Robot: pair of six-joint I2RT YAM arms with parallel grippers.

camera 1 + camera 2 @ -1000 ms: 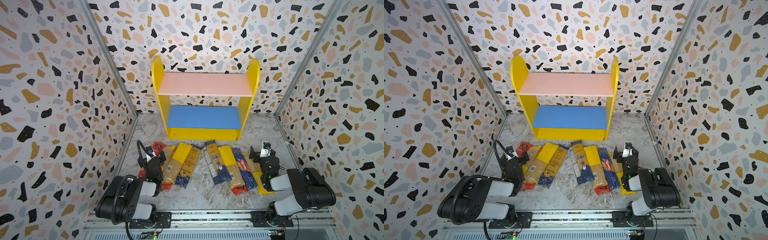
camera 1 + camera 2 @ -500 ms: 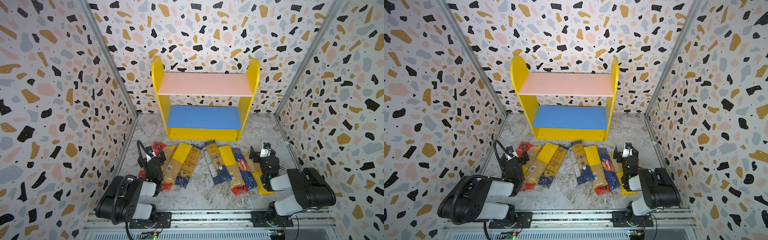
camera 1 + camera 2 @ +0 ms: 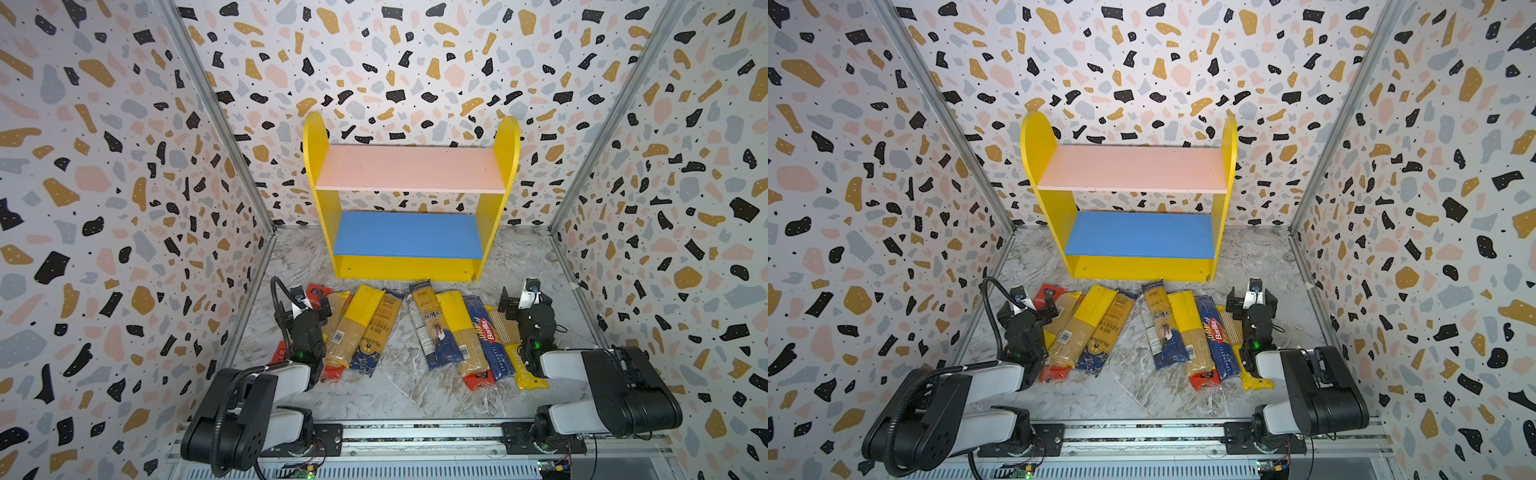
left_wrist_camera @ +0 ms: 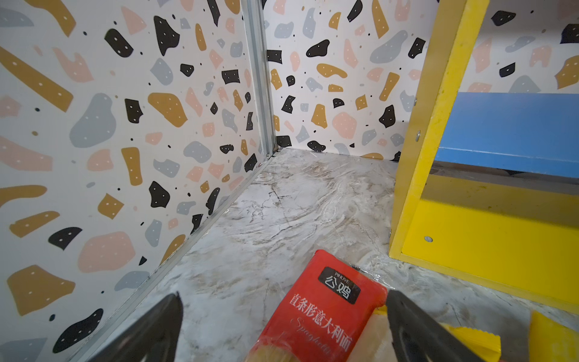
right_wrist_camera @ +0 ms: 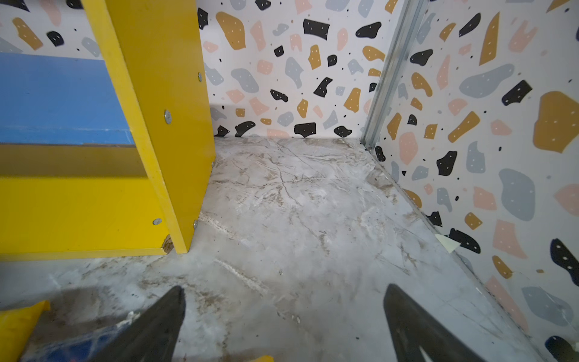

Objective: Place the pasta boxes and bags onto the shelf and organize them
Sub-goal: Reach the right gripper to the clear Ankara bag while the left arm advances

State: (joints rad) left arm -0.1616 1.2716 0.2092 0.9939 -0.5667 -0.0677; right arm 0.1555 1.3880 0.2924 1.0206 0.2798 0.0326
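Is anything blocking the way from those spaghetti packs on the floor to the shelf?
Nothing visible does. The pink board and blue board hold nothing, and the spaghetti packs lie right before the shelf's yellow base.

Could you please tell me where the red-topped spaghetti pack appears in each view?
Both top views: red-topped spaghetti pack at the row's left end, by the left gripper.
Left wrist: between the open fingers.
Right wrist: not in it.
Shared landmark: the shelf.
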